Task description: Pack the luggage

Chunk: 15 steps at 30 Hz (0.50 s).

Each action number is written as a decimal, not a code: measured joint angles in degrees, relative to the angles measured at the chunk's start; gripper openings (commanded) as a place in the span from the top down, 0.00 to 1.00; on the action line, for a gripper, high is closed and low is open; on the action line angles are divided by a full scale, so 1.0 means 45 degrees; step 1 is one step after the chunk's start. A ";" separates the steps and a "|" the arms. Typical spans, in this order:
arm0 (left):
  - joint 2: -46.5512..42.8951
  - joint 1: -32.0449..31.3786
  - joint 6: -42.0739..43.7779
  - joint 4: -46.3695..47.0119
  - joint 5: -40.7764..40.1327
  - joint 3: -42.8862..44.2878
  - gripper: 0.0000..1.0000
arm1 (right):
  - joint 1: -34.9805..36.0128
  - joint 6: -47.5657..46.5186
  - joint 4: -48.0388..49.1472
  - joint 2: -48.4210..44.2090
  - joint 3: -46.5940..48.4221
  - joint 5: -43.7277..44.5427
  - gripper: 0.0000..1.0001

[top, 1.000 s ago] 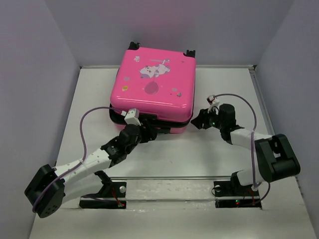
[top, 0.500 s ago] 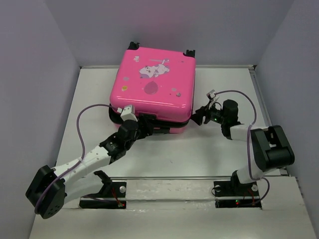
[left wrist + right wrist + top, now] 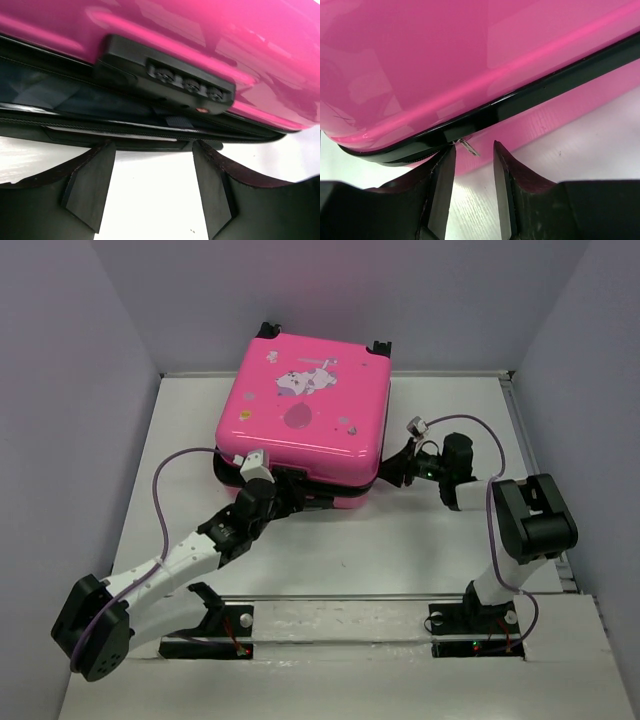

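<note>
The hot-pink luggage (image 3: 305,410) lies flat at the back of the table, lid down, with cartoon stickers on top. Its front seam gapes a little, showing dark lining (image 3: 60,95) under a black combination lock (image 3: 185,85). My left gripper (image 3: 290,495) is open and empty at the front edge, just below that gap (image 3: 152,150). My right gripper (image 3: 392,472) is open at the front right corner. In the right wrist view its jaws (image 3: 472,150) stand either side of a small metal zipper pull (image 3: 468,146) hanging from the black zipper line (image 3: 520,100), not closed on it.
White walls enclose the table on the left, back and right. The suitcase wheels (image 3: 380,345) point to the back wall. The arm bases (image 3: 210,625) sit at the near edge. Bare white tabletop (image 3: 400,550) lies between the suitcase and the bases.
Both grippers moved in toward the suitcase: the left to the front edge, the right to the front right corner. The suitcase shifted slightly left.
</note>
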 measured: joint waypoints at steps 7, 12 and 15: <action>-0.0029 -0.0117 0.0087 -0.0107 0.0865 0.0000 0.26 | 0.0005 0.0845 0.1103 0.0418 0.0005 -0.0865 0.91; 0.0311 -0.0661 0.0087 -0.0083 0.1103 0.0000 0.27 | 0.0005 0.1826 0.2084 0.0559 -0.0078 -0.1200 0.93; 0.0646 -0.0942 0.0087 0.0092 0.1263 0.0034 0.27 | 0.0010 0.2191 0.2599 0.0491 -0.0398 -0.0913 0.93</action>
